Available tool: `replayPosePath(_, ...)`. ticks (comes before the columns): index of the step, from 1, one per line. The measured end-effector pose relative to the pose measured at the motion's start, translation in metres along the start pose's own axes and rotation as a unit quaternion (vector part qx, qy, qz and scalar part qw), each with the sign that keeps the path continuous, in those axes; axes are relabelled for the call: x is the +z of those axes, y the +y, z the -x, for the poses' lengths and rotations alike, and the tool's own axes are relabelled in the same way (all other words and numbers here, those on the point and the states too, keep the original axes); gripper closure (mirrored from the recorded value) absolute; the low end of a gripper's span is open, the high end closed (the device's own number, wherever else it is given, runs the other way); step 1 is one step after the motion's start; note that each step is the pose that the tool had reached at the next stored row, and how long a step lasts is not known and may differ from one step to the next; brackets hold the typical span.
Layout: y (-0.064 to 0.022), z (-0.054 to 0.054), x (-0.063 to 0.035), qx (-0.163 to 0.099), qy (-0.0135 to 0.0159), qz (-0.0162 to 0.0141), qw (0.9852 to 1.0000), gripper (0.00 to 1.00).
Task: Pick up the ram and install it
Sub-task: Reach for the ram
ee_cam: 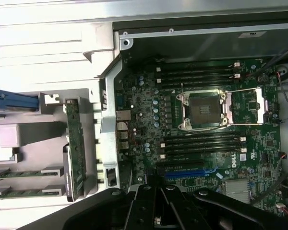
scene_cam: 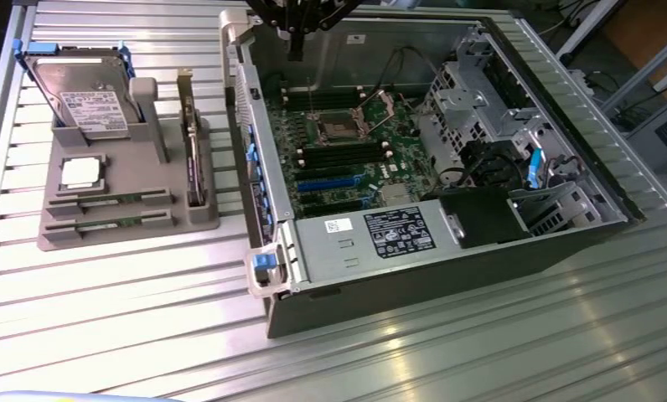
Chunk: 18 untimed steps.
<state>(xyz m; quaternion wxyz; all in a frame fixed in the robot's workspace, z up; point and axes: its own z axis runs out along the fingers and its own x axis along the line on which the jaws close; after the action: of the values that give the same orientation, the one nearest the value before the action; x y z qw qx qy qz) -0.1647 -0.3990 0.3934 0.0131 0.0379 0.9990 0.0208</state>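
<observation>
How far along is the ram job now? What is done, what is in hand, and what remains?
Done: nothing visible yet. The ram and a second stick lie in the grey holder, and the motherboard's memory slots look empty. In hand: nothing. The end effector is shut and hangs over the open case, apart from the holder. Left: both the pick-up and the install.

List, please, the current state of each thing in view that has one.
gripper: shut, empty, above the open case.
ram: seated in the gray holder, not held.
processor chip: lying flat on the holder.
hard drive: standing upright in the holder.
computer case: side open, motherboard exposed.
processor socket: empty, frame swung open.
memory slots: apparently empty.
</observation>
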Motion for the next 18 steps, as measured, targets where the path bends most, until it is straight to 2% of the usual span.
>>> replayPosePath(5,-0.0006,-0.008,-0.0002,0.000,0.0000,0.0000,1.0000,0.90)
replayPosePath(18,-0.0015,-0.020,-0.0005,0.000,0.0000,0.0001,1.0000,0.90)
